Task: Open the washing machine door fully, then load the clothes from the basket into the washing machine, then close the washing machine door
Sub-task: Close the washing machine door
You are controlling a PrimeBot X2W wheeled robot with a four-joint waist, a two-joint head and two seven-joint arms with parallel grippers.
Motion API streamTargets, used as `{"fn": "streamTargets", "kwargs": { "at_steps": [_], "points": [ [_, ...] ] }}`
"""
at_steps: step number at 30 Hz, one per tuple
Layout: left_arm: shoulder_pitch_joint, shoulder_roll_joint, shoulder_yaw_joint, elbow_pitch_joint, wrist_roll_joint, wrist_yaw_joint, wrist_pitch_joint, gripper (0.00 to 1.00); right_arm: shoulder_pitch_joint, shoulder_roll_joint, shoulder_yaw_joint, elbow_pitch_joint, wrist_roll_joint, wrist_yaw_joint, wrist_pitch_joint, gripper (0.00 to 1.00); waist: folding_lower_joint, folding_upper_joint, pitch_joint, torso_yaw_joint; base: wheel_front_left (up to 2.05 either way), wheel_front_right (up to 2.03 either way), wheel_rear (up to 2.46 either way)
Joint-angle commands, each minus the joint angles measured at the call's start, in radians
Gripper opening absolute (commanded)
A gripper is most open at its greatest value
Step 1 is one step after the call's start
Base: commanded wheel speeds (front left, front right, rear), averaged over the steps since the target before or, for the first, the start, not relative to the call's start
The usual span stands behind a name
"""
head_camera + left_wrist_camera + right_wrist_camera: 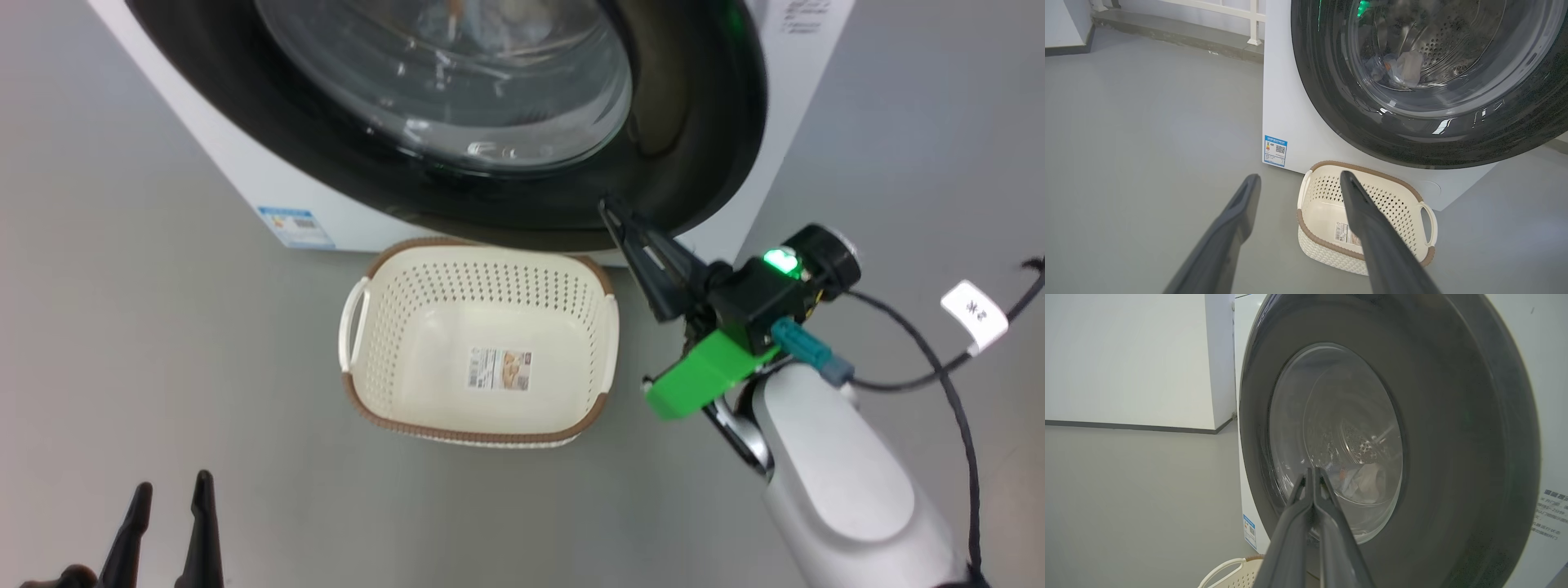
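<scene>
I see the glossy black-ringed washing machine door (694, 122) shut on the white washing machine (1282, 102), with the clothes (1398, 67) behind its bulging glass. The perforated cream basket (424, 327) sits on the floor below. Its sticker (499, 369) and the blue label (1275, 150) are too small to read. My left gripper (173, 482) is spread open; my right gripper (608, 206) is pinched closed at the door's rim.

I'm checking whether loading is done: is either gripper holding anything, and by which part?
Nothing is held. The left gripper is open and empty; the right gripper is shut on nothing, near the washing machine door.
</scene>
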Motion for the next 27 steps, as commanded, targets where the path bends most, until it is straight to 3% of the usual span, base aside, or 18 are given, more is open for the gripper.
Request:
{"fn": "streamTargets", "kwargs": {
  "at_steps": [1,10,27],
  "points": [
    [-0.036,0.032,0.028,-0.017,-0.011,-0.003,-0.008,1.00,-0.040,0.017,0.007,-0.007,-0.021,0.001,-0.005,0.00,0.0000,-0.0001,0.067,0.051,0.00,0.00,0.00],
    [-0.054,0.059,0.041,-0.016,-0.049,-0.003,-0.008,1.00,-0.144,0.017,-0.023,0.033,-0.077,0.001,-0.005,0.00,0.0000,-0.0001,0.118,0.042,0.00,0.00,0.00],
    [-0.054,0.101,0.057,-0.033,-0.069,-0.003,-0.008,1.00,-0.186,0.017,-0.061,0.025,-0.103,0.001,-0.005,0.00,0.0000,-0.0001,0.178,-0.025,0.00,0.00,0.00]
  ]
}}
